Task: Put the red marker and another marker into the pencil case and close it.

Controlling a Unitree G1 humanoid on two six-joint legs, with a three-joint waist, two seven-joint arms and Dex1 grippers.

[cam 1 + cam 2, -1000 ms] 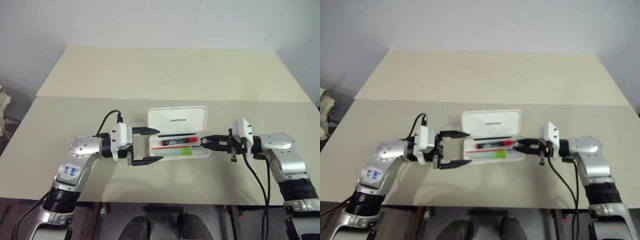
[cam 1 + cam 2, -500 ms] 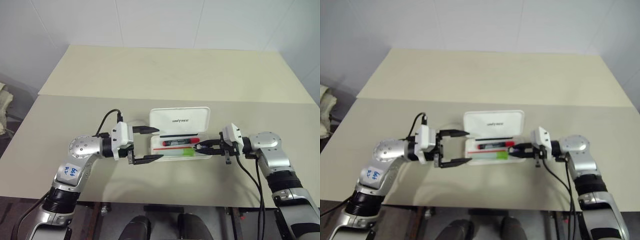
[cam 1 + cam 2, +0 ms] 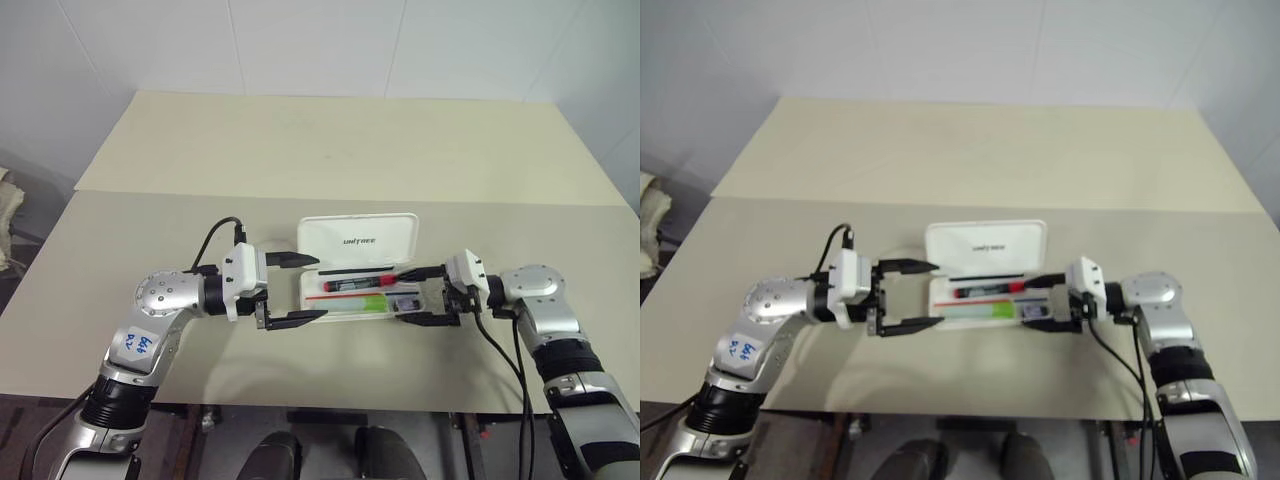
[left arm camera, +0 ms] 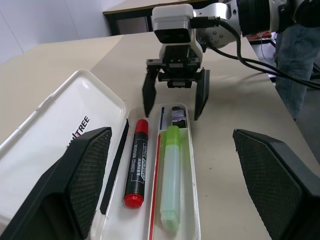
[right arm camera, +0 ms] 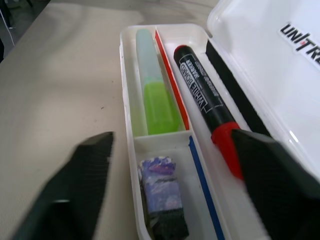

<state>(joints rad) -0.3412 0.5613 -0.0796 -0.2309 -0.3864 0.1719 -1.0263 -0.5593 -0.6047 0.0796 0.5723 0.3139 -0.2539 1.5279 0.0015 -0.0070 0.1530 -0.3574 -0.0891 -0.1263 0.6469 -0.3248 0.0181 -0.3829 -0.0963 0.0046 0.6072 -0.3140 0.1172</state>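
From the head camera, the pencil case (image 3: 360, 280) lies open on the beige table (image 3: 330, 150), its lid tipped back toward the far side with the lettering showing; the red marker (image 3: 358, 284) lies lengthwise in the tray's far lane and the pale green marker (image 3: 364, 303) in the near lane beside it, both inside the case. The left gripper (image 3: 296, 290) sits just left of the case, pointing right, its two black fingers spread wide with nothing between them. The right gripper (image 3: 428, 295) sits at the case's right end, pointing left, fingers parted to straddle that end and holding nothing. In the left wrist view, the left gripper's padded fingers (image 4: 82, 175) frame the open case (image 4: 45, 145) from its left end, the red marker (image 4: 136, 162) and the green marker (image 4: 171, 175) lying side by side with a red strip between them, and the right gripper (image 4: 175, 102) facing from the opposite end with one finger on either side of the tray's corner; a small dark block (image 4: 177, 116) lies in the end compartment. In the right wrist view, the right gripper's fingers (image 5: 82, 190) stand apart on either side of the tray (image 5: 127, 100), the green marker (image 5: 152, 97) and red marker (image 5: 210, 107) lie beyond, and a small purple-patterned block (image 5: 161, 197) rests in the nearest compartment
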